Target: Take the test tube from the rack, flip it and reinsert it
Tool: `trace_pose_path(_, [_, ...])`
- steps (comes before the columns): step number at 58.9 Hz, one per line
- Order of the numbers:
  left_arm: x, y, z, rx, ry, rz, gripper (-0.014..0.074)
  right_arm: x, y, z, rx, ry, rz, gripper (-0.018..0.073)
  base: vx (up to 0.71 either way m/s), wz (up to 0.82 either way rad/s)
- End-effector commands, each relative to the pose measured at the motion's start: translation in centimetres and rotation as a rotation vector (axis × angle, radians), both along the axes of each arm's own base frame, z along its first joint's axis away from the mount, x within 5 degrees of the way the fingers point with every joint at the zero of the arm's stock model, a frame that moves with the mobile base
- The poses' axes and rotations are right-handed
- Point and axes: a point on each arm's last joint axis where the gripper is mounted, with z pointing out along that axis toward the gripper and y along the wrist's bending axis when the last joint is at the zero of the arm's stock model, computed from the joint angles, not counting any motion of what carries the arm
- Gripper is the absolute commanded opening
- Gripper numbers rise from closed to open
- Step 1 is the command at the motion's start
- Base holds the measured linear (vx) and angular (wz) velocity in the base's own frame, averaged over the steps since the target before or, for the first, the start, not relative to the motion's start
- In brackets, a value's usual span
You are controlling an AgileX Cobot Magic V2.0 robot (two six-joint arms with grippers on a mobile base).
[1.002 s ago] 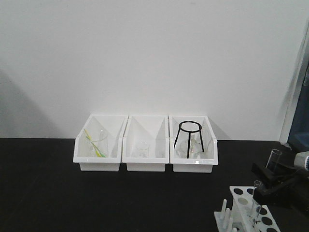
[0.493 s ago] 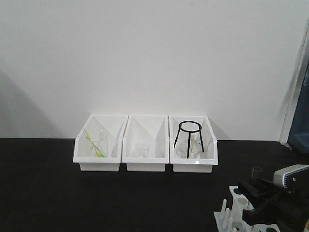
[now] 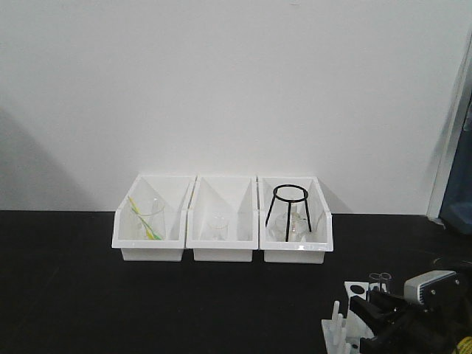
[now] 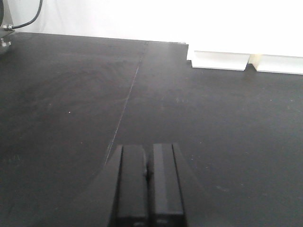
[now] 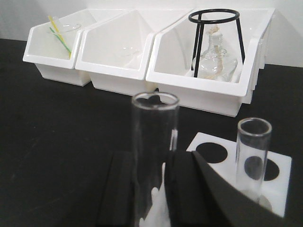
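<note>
Lowered right gripper (image 5: 152,189), jaws clamping test tube (image 5: 154,156) over rack (image 5: 279,182); left gripper (image 4: 147,187) jaws clenched.

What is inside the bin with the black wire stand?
Inside the right bin, the black wire stand stands over a clear glass flask. The bin's front wall hides the flask's base and the floor.

Around my left gripper (image 4: 149,189) the black table (image 4: 71,94) is bare and wide; I can pass forward freely until the white bins (image 4: 218,60) at the far edge. On my right side the room is narrow: the second tube (image 5: 253,158) stands upright in the rack (image 5: 279,182), just beside the test tube (image 5: 154,156) between my right gripper (image 5: 156,194) fingers. Behind the rack, the three bins (image 5: 189,90) block the way.
</note>
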Motion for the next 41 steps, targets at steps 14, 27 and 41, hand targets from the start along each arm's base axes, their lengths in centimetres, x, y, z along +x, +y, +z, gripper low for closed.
trace_pose_path(14, [0.1,-0.1,0.8,0.004,-0.099,-0.011,-0.0006,0.4,0.3,2.7,0.095,-0.133,0.021,0.0214,0.00,0.00])
trace_pose_path(27, [0.1,-0.1,0.8,0.004,-0.099,-0.011,-0.0006,-0.2,0.4,4.9,0.098,-0.204,0.027,0.0428,0.00,0.00])
trace_pose_path(41, [0.1,-0.1,0.8,0.004,-0.099,-0.011,-0.0006,-1.5,0.4,7.9,0.041,-0.264,0.028,0.0480,0.00,0.00])
